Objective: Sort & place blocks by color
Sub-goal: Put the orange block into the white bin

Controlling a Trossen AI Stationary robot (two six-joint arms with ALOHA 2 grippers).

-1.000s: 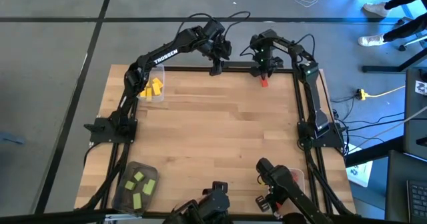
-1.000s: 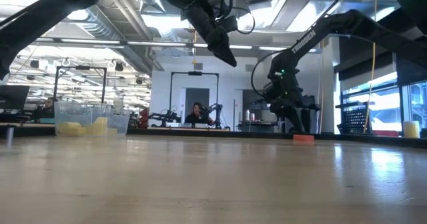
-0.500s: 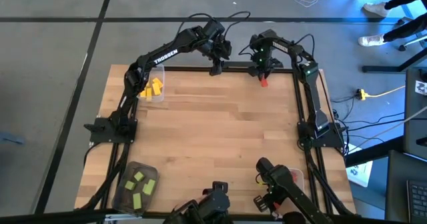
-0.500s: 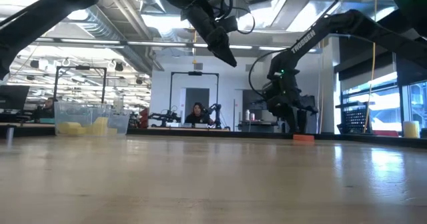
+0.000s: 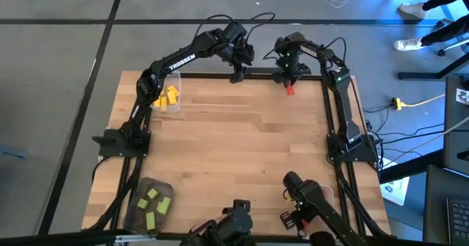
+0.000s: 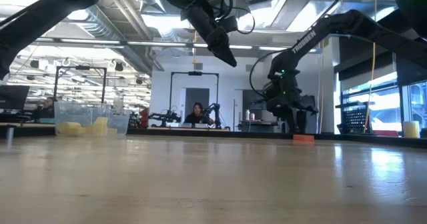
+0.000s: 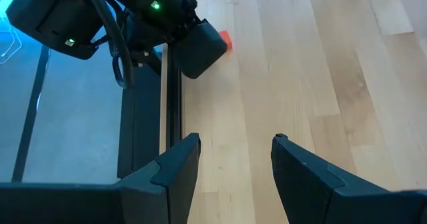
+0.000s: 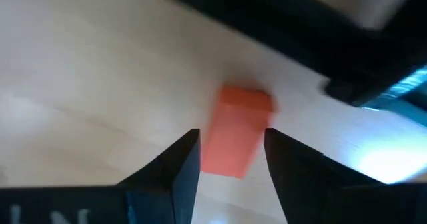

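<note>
A red block [image 5: 290, 89] lies flat on the wooden table near its far edge, right of the middle. My right gripper [image 5: 289, 80] points steeply down over it. The gripper is open, and in the right wrist view its two fingers [image 8: 180, 164] stand on either side of the block's [image 8: 237, 127] near end. In the low view the block [image 6: 303, 138] rests on the table just beside the fingertips [image 6: 293, 128]. My left gripper [image 5: 236, 76] hangs open and raised above the far edge, with nothing between its fingers [image 7: 177, 167]. It looks toward the right gripper [image 7: 167, 24] and the block [image 7: 225, 41].
A clear tray [image 5: 176, 105] with yellow blocks stands at the far left and also shows in the low view [image 6: 83, 119]. A dark tray [image 5: 139, 217] with light green blocks sits at the near left. A clear tray [image 5: 327, 195] is at the near right. A black frame rail [image 5: 264, 75] runs along the far edge.
</note>
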